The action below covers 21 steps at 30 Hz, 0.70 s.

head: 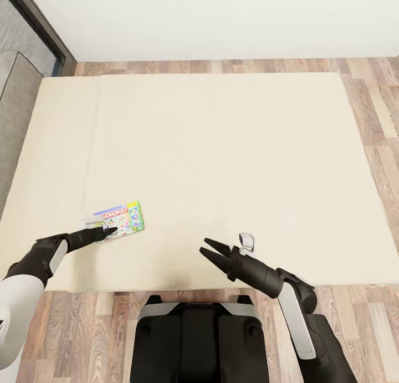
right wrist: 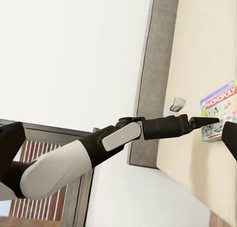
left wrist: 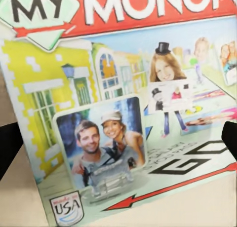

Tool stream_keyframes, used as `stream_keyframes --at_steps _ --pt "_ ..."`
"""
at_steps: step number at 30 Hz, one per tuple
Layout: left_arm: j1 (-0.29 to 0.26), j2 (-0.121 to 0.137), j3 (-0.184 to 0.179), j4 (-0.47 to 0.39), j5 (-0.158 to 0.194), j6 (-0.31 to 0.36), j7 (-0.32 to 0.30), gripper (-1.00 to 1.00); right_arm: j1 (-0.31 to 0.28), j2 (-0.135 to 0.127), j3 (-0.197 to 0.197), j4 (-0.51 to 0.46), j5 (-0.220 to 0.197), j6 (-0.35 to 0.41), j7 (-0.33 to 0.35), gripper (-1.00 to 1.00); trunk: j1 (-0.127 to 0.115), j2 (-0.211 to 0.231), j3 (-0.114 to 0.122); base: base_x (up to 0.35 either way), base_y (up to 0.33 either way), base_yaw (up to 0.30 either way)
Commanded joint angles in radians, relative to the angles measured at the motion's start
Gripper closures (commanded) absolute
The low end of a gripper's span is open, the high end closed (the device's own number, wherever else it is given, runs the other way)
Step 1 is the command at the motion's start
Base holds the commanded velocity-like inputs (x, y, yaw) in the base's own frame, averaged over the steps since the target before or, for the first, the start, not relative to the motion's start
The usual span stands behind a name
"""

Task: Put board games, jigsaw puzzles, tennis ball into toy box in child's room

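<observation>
A white and green board game [head: 121, 218] with a red logo lies flat on the cream bed [head: 221, 150], near its front left corner. My left gripper [head: 109, 231] is at the box's near edge, pointing onto its cover. In the left wrist view the printed cover [left wrist: 123, 89] is very close, with a dark finger [left wrist: 7, 148] at each side, wide apart, so the gripper is open. My right gripper [head: 209, 248] hovers open over the bed's front edge with nothing between its fingers. From the right wrist view, the left arm [right wrist: 118, 138] reaches to the box [right wrist: 219, 108].
A small white object [head: 246, 240] lies on the mattress just beyond my right gripper. A grey bed frame [head: 14, 111] and a dark-framed window [head: 33, 17] are at the left. Wood plank floor [head: 377, 122] runs along the right side and front.
</observation>
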Motion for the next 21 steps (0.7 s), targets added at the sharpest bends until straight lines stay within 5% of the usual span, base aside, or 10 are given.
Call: stream_keyframes --at_steps 1,21 --pt "0.0 0.0 0.003 -0.001 0.007 0.01 -0.003 -1.0 0.0 0.0 0.0 0.0 -0.006 0.007 0.0 -1.0 0.001 -0.001 -0.001 0.0 -0.201 0.0" --pt "0.0 0.011 0.006 -0.026 0.002 0.022 0.012 -1.0 -0.001 -0.006 0.0 0.0 -0.006 0.007 0.001 -1.0 0.001 -0.001 -0.001 0.0 -0.083 0.0"
